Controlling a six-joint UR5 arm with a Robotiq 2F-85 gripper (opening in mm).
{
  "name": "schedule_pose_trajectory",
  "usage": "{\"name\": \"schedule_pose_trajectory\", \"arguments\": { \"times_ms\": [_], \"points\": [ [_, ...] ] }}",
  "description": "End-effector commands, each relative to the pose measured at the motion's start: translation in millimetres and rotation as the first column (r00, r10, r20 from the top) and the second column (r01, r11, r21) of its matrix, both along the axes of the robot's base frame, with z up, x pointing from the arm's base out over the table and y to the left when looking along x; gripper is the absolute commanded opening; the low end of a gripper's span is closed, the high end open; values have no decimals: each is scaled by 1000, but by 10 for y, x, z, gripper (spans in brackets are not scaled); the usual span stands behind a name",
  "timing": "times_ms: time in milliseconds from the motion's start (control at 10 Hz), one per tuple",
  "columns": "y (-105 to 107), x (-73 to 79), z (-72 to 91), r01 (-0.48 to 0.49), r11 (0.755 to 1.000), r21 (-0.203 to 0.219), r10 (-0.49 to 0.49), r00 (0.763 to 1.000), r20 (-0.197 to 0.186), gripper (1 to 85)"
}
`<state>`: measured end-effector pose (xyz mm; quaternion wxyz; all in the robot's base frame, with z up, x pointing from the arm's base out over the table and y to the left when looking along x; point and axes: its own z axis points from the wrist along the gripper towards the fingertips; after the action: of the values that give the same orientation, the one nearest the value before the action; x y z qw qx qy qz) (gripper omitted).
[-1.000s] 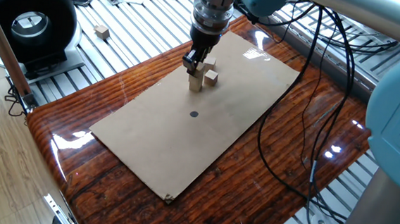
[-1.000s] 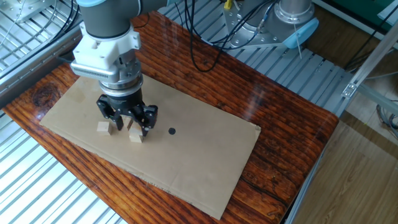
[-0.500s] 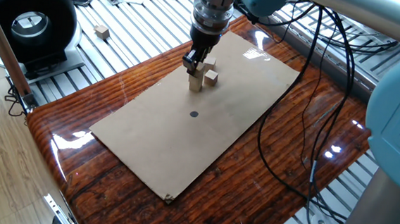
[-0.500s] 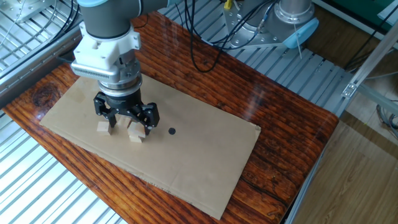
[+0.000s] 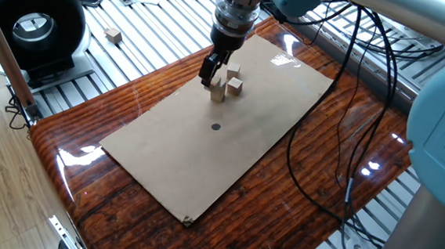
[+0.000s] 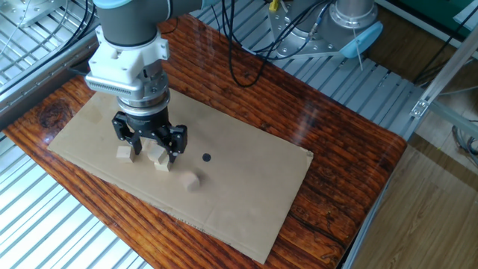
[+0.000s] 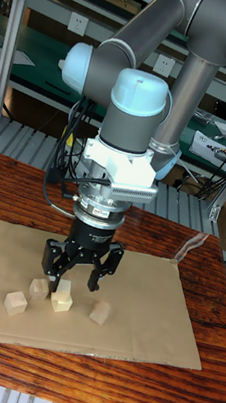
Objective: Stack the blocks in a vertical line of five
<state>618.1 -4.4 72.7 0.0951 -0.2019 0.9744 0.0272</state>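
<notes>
Glossy wood table (image 5: 71,153) is carrying a big flat cardboard sheet (image 5: 173,160), w/ ribbed metal decking all around it. All the action is bunching up at one end of the sheet. The rest of it, past the small dark spot (image 5: 215,126) and out to the far corner, is lying bare, so lots of room that way.

UR5 gripper (image 7: 76,271) is pointing straight down w/ its fingers (image 7: 51,257) spread apart and pinching nothing. It's hanging right over a two-block stack (image 7: 61,296), fingertips about level w/ the top cube. Can't tell if one tip is grazing it.

Other blocks in the tall view: one (image 7: 38,289) just beside the stack on its left, another (image 7: 15,302) a bit further left & closer to the sheet's front edge, and one (image 7: 99,313) on the right, apart from the stack. In the other fixed view a blurry block (image 6: 193,181) is showing near the dark spot, well clear of the claw, btwn the spot and the sheet's near edge.

Black cables (image 5: 323,147) are draping over the table on the arm's side, off the cardboard. A stray cube (image 5: 113,34) is sitting out on the metal slats, well off the table.
</notes>
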Motion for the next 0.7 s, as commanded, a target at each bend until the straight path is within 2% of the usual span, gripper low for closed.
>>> {"name": "schedule_pose_trajectory", "arguments": {
  "times_ms": [0,200,400,600],
  "points": [
    [13,19,-6,13,1000,12,-13,1000,2,623],
    [-11,35,-20,10,1000,3,-10,1000,7,613],
    [-98,83,-60,7,1000,-29,-6,1000,23,613],
    [-98,100,-146,7,1000,-20,-7,1000,28,603]
  ]
}}
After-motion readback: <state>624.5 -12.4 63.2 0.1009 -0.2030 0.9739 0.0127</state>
